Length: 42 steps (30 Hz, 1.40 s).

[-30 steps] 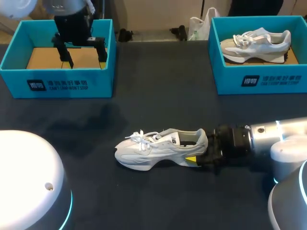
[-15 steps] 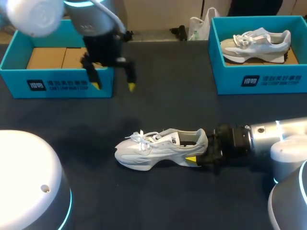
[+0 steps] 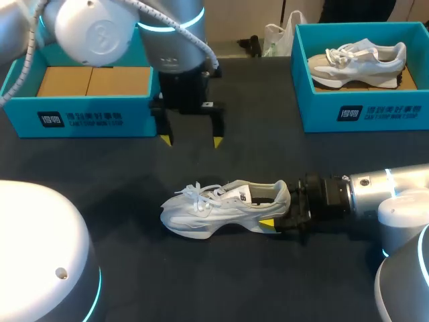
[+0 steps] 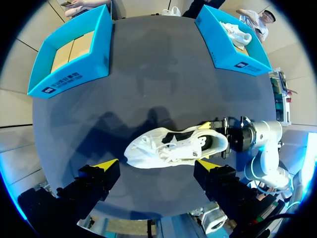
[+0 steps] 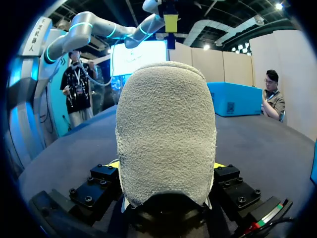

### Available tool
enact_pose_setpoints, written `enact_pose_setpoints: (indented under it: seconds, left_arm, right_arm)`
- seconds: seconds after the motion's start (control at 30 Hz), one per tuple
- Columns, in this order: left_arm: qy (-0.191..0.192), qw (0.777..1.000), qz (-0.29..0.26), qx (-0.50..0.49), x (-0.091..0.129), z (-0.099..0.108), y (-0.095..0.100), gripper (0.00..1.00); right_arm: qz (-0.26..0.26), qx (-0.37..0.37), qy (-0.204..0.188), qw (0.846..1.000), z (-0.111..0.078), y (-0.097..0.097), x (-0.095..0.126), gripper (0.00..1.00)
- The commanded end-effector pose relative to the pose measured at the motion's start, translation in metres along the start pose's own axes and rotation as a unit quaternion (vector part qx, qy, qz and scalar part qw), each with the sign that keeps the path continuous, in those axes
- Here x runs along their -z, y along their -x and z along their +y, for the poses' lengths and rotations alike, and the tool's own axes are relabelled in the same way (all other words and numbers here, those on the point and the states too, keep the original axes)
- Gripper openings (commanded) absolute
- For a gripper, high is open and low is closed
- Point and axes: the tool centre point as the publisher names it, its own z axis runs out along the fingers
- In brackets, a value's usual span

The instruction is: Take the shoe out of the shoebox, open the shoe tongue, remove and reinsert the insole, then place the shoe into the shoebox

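**Shoe (image 3: pixel 224 208) out on worktop (image 3: pixel 268 154), right pincer (image 3: pixel 278 218) on its heel, left pincer (image 3: pixel 191 141) spread wide above**

- Shoe: white/grey, lower middle of the head view, outside both boxes. Toe points to frame left, heel to frame right, laces loose over the front. Sole is down. Can't tell if it bears on the worktop or is a touch clear.
- Right pincer: closed onto the heel from both sides. In the right wrist view the heel stands upright between the fingers and fills most of the view, with a sliver of yellow tip showing on each side of it.
- Right arm (image 3: pixel 375 194): enters from the right edge of the head view and lies low and about level over the worktop. Wrist is in line with the shoe's length.
- Left pincer: nothing in it, fingers far apart, yellow tips pointing straight down. Sits upper middle of the head view, apart from the shoe. In the left wrist view the shoe lies ahead of it, in the span between the two tips.
- Left arm (image 3: pixel 174 40): comes in from the upper left, last link about vertical.
- Left shoebox (image 3: pixel 80 121): teal, upper left, only its brown cardboard floor showing. The left pincer is just beside its front right corner.
- Right shoebox (image 3: pixel 362 111): teal, upper right, holds a second shoe (image 3: pixel 358 64).
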Motion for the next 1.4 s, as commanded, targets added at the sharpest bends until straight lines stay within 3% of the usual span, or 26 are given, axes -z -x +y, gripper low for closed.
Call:
enact_pose_setpoints:
  seconds: [0.03,0.13,0.27,0.53,0.7,0.87,1.4]
  left_arm:
    - [0.000,1.000,0.000,0.000,0.000,0.000,0.000,1.00]
    - [-0.015,0.999,-0.034,0.012,-0.018,0.003,-0.018,1.00]
    - [0.000,0.999,-0.050,0.018,-0.035,0.003,-0.040,1.00]
    - [0.040,0.997,-0.065,0.021,-0.056,-0.004,-0.061,1.00]
    - [0.047,0.995,-0.089,0.011,-0.069,0.005,-0.073,1.00]
    - [0.045,0.993,-0.113,0.003,-0.080,0.016,-0.081,1.00]
    - [0.056,0.985,-0.159,0.032,-0.116,0.017,-0.080,1.00]
  right_arm:
    - [0.000,-0.001,-0.004,1.000,0.001,-0.001,-0.003,0.00]
    - [0.000,-0.001,-0.004,1.000,0.001,-0.001,-0.003,0.00]
    - [0.000,-0.001,-0.004,1.000,0.001,-0.001,-0.003,0.00]
    - [0.000,-0.001,-0.004,1.000,0.001,-0.001,-0.003,0.00]
    - [0.000,-0.001,-0.004,1.000,0.001,-0.001,-0.003,0.00]
    - [0.000,-0.001,-0.004,1.000,0.001,-0.001,-0.003,0.00]
    - [0.000,-0.001,-0.004,1.000,0.001,-0.001,-0.003,0.00]
